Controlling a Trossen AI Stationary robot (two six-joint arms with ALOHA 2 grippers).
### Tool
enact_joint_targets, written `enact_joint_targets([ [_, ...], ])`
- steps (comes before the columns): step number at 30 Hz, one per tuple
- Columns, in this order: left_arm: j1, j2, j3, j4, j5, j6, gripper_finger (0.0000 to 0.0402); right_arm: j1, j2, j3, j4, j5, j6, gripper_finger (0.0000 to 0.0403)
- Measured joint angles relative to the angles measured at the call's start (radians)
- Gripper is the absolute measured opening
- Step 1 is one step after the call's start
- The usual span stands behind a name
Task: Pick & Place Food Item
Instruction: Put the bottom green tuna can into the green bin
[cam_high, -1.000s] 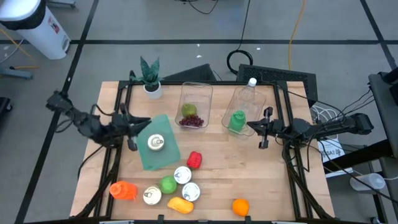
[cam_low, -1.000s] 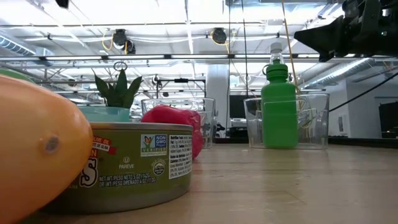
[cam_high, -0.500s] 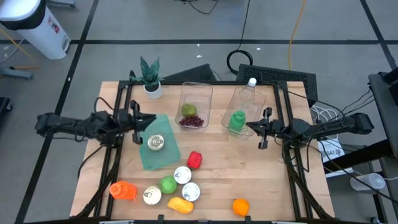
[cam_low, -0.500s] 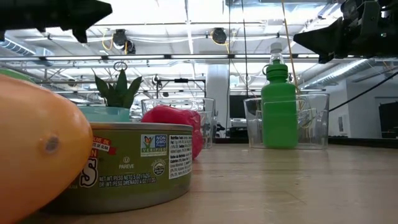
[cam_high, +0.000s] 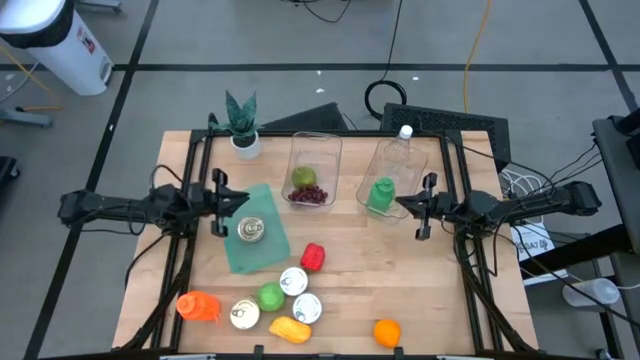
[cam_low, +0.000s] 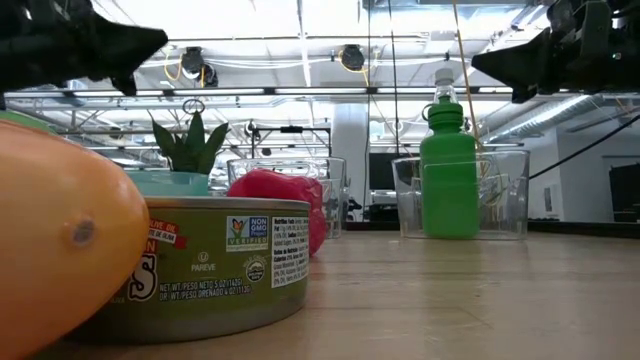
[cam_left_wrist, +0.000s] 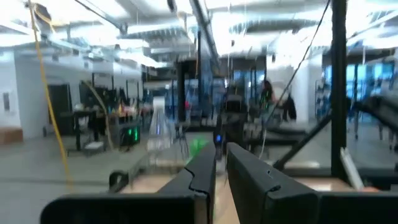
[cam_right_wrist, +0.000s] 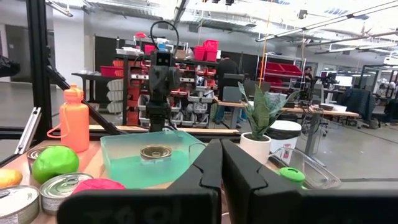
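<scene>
- Landmark: translucent teal plastic tray (cam_high: 258, 242), lying left of centre on the pale wooden table (cam_high: 430, 290), long axis running from the table's back edge toward its front edge.
- Round silver tin can (cam_high: 250, 231), standing upright inside the teal tray.
- Left gripper (cam_high: 222, 201): fingers pressed together, holding nothing, raised above the table just beside the tray's left back corner, pointing across it toward the table's centre.
- Right gripper (cam_high: 404, 205): fingers also closed, nothing held, well to the right of the tray, beside the clear bin (cam_high: 389, 175) that holds a green plastic bottle (cam_high: 381, 194).
- Loose food items in front of the tray: red pepper-like piece (cam_high: 313, 257) just off its front right corner; green round fruit (cam_high: 270, 296), three more tin cans, a yellow-orange fruit (cam_high: 288, 328), an orange plastic bottle (cam_high: 198, 306) and a small orange (cam_high: 386, 332) farther forward.
- Second clear bin (cam_high: 314, 168), behind the tray, holding a green apple and dark grapes.
- Judgement: the task names no particular item. The left arm is much the nearer to the tray and the loose food; the can lies just forward and right of its fingertips, so a short reach, with the fingers parted first, would serve.
</scene>
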Motion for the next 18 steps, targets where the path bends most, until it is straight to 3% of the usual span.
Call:
enact_joint_targets([
  [13,0.009,0.003,0.002,-0.077,-0.061,-0.066,0.0049,0.000,0.004,0.000,0.003,0.001,0.001,0.0000],
  [18,0.009,0.003,0.002,-0.176,-0.079,-0.114,0.0049,0.000,0.005,0.000,0.055,0.001,0.041,0.0000],
])
